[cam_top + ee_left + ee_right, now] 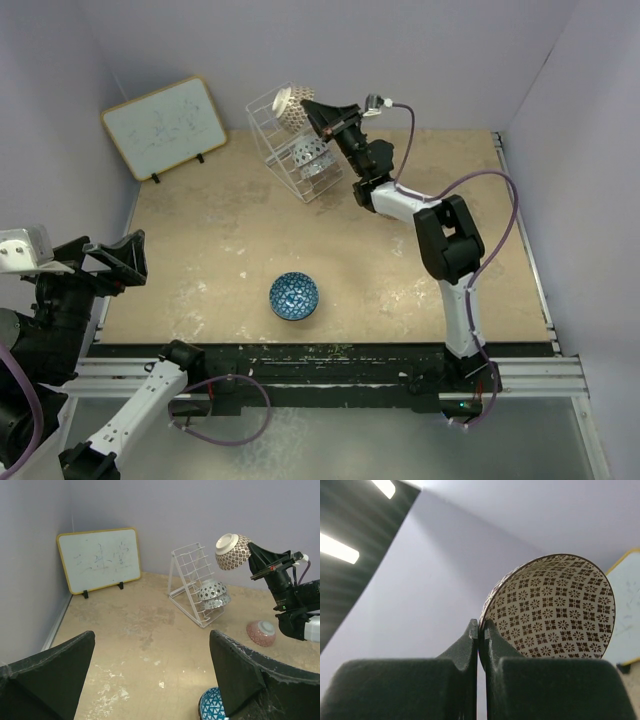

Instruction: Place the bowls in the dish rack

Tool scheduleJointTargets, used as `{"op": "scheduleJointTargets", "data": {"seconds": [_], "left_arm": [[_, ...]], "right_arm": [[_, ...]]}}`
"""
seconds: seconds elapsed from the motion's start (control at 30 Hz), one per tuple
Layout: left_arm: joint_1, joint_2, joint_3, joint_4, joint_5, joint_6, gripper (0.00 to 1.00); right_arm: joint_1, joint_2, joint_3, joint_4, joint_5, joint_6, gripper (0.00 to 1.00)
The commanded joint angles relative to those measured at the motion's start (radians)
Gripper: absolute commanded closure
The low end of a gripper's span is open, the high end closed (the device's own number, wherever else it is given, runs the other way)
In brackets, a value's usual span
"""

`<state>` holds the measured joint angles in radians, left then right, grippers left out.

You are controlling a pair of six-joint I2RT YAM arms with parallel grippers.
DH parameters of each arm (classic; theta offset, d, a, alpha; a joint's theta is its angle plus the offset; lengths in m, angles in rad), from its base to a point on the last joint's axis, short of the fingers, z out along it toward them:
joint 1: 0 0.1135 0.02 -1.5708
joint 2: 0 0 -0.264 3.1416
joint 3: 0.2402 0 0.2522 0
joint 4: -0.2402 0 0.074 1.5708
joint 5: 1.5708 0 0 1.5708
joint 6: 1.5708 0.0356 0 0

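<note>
**Brown-patterned bowl held above the rack's free slots**

Brown-and-cream bowl point(290, 104) is pinched by its rim in the right jaws point(308, 108), which are clenched on it, and it is carried tilted above the dish rack point(268, 130), apart from the wires. The rack's long axis slopes, with two grey-patterned bowls point(312, 156) seated at its lower end; the open slots are judged to lie below the held bowl, so a descent is called for. The right arm is much the nearer. The left jaws point(120, 260) are spread wide and hold nothing, well apart at the near left corner, with a blue bowl point(294, 296) between them and the rack. A pink bowl point(261, 632) on the surface point(140, 630) is shown only in the left wrist view; the rim grip is shown closest in the right wrist view.
</note>
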<state>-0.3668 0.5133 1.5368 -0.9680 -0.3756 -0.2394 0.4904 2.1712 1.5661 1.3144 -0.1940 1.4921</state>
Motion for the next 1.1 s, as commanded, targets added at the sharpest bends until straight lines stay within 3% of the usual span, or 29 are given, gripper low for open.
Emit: {"op": "scheduleJointTargets", "data": {"seconds": [0.0, 0.43, 0.7, 1.07], "left_arm": [[-0.005, 0.004, 0.02, 0.014, -0.018, 0.031, 0.01], [-0.066, -0.006, -0.019, 0.029, -0.068, 0.031, 0.01], [-0.126, -0.015, -0.029, 0.024, -0.121, 0.023, 0.01], [-0.179, -0.024, -0.042, 0.02, -0.164, 0.0, 0.01]], "right_arm": [[-0.003, -0.028, 0.003, 0.11, 0.241, 0.061, 1.0], [0.019, 0.117, 0.054, 0.095, 0.415, 0.233, 1.0], [0.02, 0.218, 0.131, 0.126, 0.398, 0.258, 1.0], [0.021, 0.248, 0.103, 0.112, 0.389, 0.282, 1.0]]}}
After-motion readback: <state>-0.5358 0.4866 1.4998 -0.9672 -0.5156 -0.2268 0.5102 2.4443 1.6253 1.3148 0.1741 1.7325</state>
